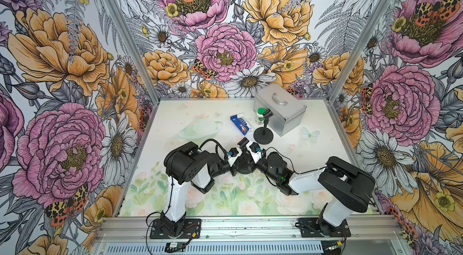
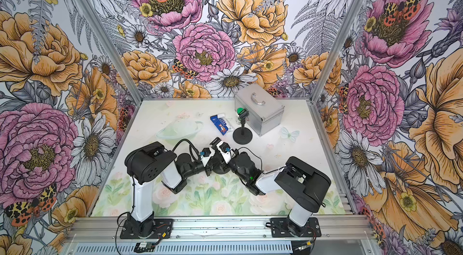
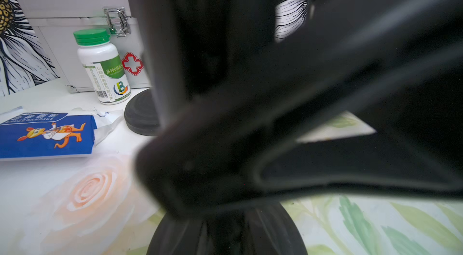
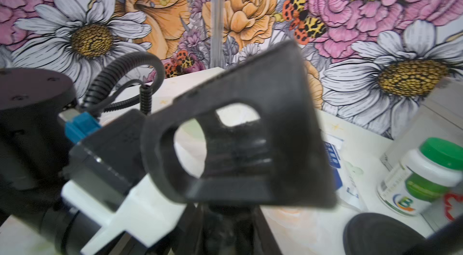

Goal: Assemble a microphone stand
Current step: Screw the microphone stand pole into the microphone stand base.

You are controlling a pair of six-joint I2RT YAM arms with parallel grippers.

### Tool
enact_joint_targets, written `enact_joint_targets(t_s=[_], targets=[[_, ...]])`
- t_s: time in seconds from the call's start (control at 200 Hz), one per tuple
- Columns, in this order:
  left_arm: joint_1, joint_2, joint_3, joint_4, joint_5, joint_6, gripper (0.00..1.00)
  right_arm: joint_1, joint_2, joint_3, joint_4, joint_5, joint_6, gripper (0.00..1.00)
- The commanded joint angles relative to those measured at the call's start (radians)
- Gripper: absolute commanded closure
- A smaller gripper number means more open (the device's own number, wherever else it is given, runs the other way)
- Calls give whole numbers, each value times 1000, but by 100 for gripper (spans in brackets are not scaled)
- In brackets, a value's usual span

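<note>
Meeting above black base [image 1: 244, 169]: left claw [image 1: 237, 163] closed; right claw [image 1: 242, 144] unclear.

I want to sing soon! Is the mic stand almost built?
One stand by the case looks done, clip on top. The left tool and right tool meet over a second base; its mic clip shows above them, but it seems unfinished.
</note>
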Motion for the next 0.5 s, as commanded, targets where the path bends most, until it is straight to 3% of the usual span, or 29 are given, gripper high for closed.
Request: enact_joint_targets(t_s=[0.0, 0.095, 0.13, 0.17, 0.225, 0.375, 0.495], targets=[[15, -1, -20, -43, -104, 49, 80, 38, 101, -37, 38, 295, 135, 100], [13, -3, -20, -44, -103, 50, 80, 39, 95, -46, 61, 130, 68, 100], [13, -2, -20, -43, -103, 51, 80, 31, 78, -52, 58, 65, 29, 92], [13, -2, -20, -43, -102, 51, 80, 7, 43, -59, 38, -69, -18, 66], [12, -2, -19, -43, -100, 48, 80, -48, -17, -56, -36, -265, -60, 52], [12, -1, -17, -43, -94, 49, 80, -232, -113, 41, -361, -761, -100, 40], [13, -2, -18, -43, -96, 48, 80, -292, -99, 133, -550, -987, -175, 38]])
